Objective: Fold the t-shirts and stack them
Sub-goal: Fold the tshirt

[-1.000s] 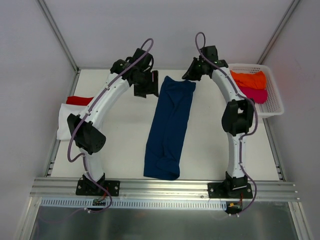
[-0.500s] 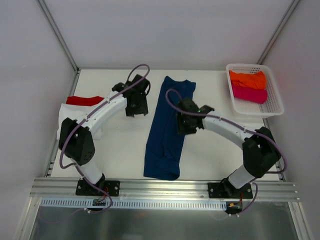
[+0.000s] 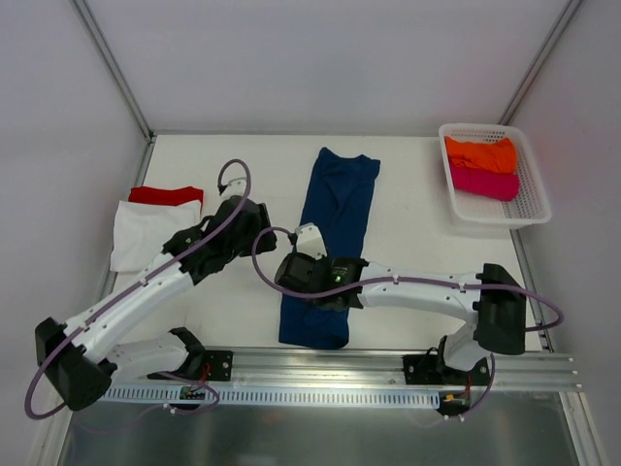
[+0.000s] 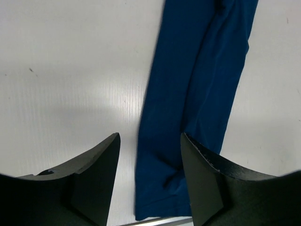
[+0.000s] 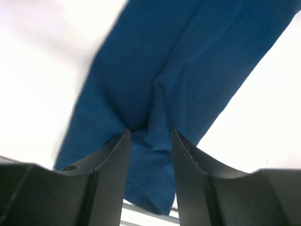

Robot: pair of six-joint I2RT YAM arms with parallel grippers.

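A navy t-shirt (image 3: 335, 218) lies as a long narrow strip down the middle of the table, from far to near. My left gripper (image 3: 254, 236) hovers open just left of the strip; in the left wrist view (image 4: 149, 139) its jaws straddle the left edge of the navy t-shirt (image 4: 197, 70) near the hem, holding nothing. My right gripper (image 3: 309, 282) is open above the strip's near part. In the right wrist view (image 5: 149, 134) its jaws frame wrinkled cloth of the navy t-shirt (image 5: 188, 56) without gripping. A white t-shirt (image 3: 146, 233) and a red t-shirt (image 3: 167, 194) lie at the left.
A white mesh basket (image 3: 532, 199) at the far right holds an orange t-shirt (image 3: 480, 153) and a magenta t-shirt (image 3: 485, 183). An aluminium rail (image 3: 320, 364) runs along the near edge, just below the navy hem. Grey walls enclose the table.
Both arms have swung from the far end of the table toward the near part. The right gripper has left the navy shirt's far corner and opened; the shirt has stayed put.
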